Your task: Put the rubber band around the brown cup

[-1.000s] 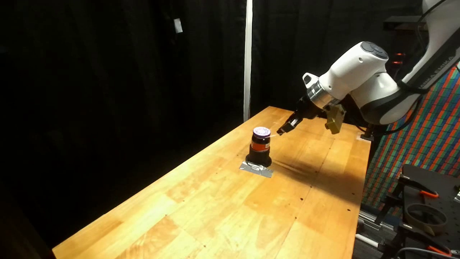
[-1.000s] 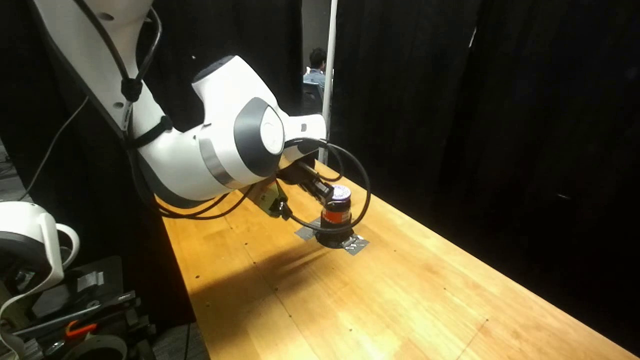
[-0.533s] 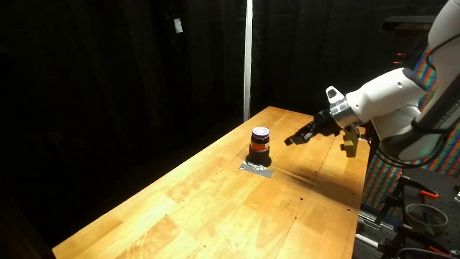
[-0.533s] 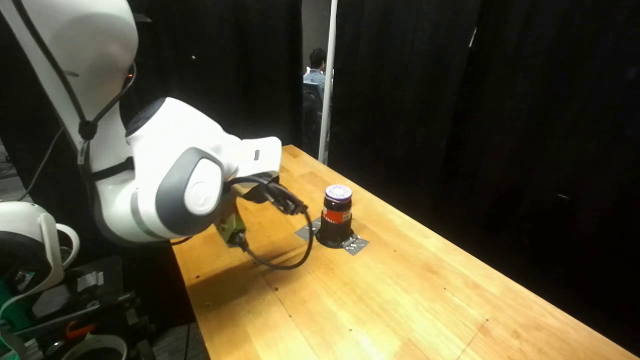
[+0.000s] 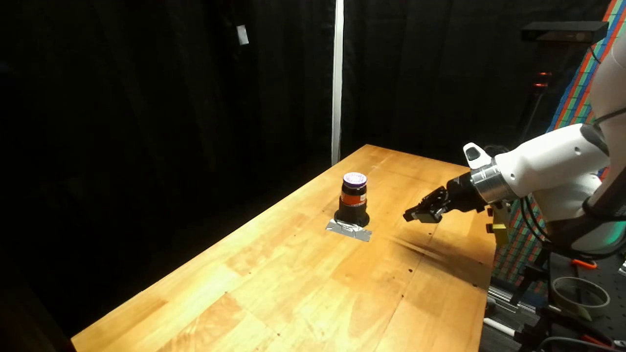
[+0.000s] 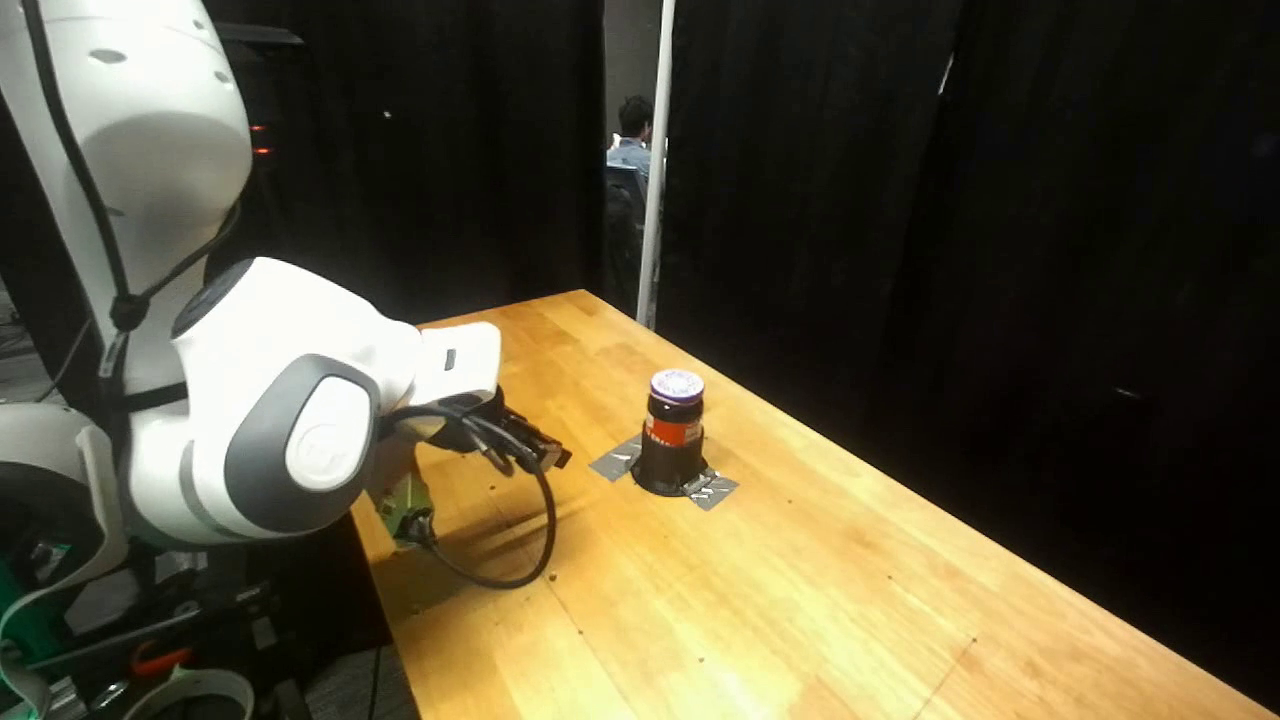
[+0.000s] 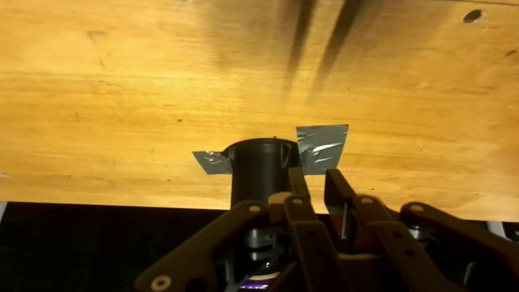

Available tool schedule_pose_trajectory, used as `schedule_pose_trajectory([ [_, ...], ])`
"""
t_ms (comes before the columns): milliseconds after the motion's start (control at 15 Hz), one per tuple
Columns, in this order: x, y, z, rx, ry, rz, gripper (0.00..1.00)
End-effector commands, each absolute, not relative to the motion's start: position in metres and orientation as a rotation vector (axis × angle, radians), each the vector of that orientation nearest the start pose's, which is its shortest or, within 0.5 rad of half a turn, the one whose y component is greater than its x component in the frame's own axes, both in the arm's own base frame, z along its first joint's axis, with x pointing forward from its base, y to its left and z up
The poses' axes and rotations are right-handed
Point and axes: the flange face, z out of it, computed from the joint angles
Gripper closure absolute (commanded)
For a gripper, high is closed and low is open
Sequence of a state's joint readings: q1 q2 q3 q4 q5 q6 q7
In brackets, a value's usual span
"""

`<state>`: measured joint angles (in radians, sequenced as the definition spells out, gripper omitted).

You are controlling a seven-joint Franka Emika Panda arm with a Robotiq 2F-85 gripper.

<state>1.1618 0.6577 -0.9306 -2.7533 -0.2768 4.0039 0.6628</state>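
Note:
The brown cup (image 5: pixel 354 199) stands upright, dark with an orange-red stripe and a white and purple lid, in a black holder (image 5: pixel 353 216). The cup also shows in an exterior view (image 6: pixel 674 430); the wrist view shows the black holder (image 7: pixel 259 170) and part of the purple lid (image 7: pixel 259 282). A pale strip by the lid (image 7: pixel 265 277) may be the rubber band; I cannot tell for sure. My gripper (image 5: pixel 410 216) is back from the cup, above the table, not touching it. In the wrist view its fingers (image 7: pixel 315 174) are apart with nothing between the tips.
Silver tape (image 5: pixel 349 231) fixes the holder's base to the wooden table (image 5: pixel 313 293). The table's long edge with a black curtain (image 6: pixel 900 250) behind it lies beyond the cup. A dark cart with a tape roll (image 5: pixel 580 297) stands beside the table.
My gripper has moved back from the cup and lower. The pale strand stretched between gripper and cup one second ago no longer shows. The cup has stayed in place.

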Motion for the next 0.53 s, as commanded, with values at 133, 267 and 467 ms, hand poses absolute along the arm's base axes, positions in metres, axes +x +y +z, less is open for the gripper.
schedule_pose_trajectory([
  [133, 0.427, 0.076, 0.255, -3.063, -0.303, -1.083, 0.44],
  [267, 0.439, 0.07, 0.272, -3.148, -0.299, -1.018, 0.28],
  [467, 0.458, 0.076, 0.299, -3.244, -0.338, -0.906, 0.05],
])
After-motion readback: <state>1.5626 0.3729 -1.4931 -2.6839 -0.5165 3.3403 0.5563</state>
